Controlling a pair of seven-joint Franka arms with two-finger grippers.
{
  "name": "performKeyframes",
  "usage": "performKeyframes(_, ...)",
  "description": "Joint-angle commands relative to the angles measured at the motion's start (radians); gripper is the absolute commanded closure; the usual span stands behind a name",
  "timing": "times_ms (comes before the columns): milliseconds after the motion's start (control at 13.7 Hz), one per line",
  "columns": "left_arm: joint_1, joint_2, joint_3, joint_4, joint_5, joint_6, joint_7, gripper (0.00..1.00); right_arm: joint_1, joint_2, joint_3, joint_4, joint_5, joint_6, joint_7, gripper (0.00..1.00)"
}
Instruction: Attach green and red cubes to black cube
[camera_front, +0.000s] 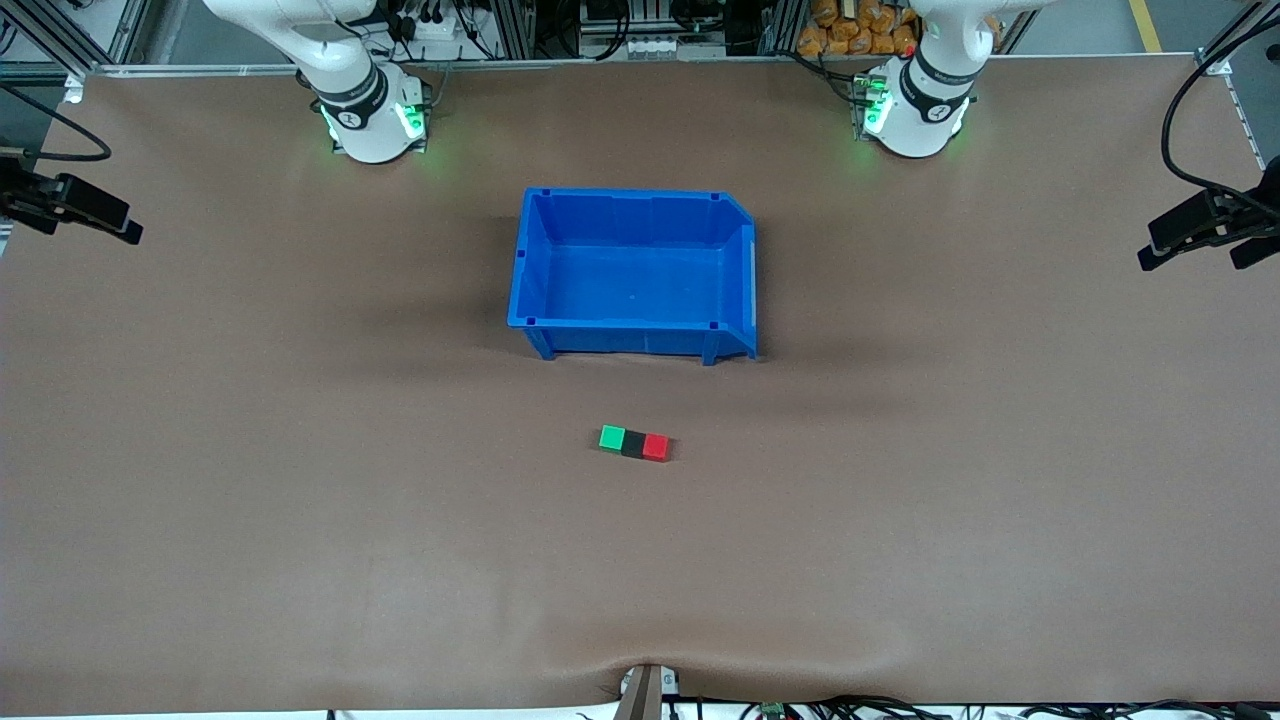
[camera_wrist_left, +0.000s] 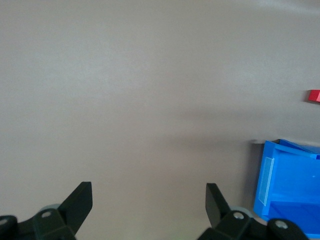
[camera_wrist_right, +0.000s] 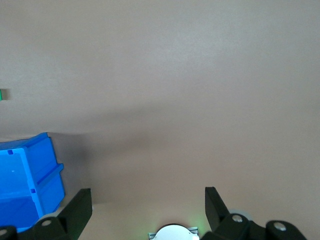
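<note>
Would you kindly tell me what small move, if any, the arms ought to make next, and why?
Probably none beyond waiting. The small bright green cube, small matte black cube and small bright red cube already lie in one touching row, black in the middle, nearer the front camera than the blue plastic bin. The left gripper and right gripper are open over bare table at its ends.

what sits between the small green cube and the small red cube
The small matte black cube sits between the bright green cube and the bright red cube, touching both in one row, as the front view shows.
</note>
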Motion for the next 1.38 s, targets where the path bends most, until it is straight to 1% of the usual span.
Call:
performKeyframes(0,0.004,0.009,-0.008,0.019,0.013,-0.022,0.007,0.0,-0.004,-0.029,0.003,-0.022,0.025,-0.016,0.009,0.0)
performKeyframes(219,0.004,0.009,-0.008,0.021,0.011,-0.027,0.007,0.0,-0.004,-0.029,0.001,-0.021,0.041,-0.016,0.009,0.0)
performKeyframes(947,0.007,0.007,-0.008,0.017,0.011,-0.042,0.009,0.0,-0.002,-0.026,0.004,-0.018,0.041,-0.007,-0.02,0.0)
performKeyframes(1093,0.013,0.007,-0.008,0.016,0.006,-0.077,0.014,0.0,-0.001,-0.024,0.004,-0.018,0.041,-0.007,-0.02,0.0)
performKeyframes(1312,0.013,0.007,-0.008,0.014,0.008,-0.085,0.009,0.0,0.005,-0.023,0.006,-0.018,0.041,-0.007,-0.02,0.0)
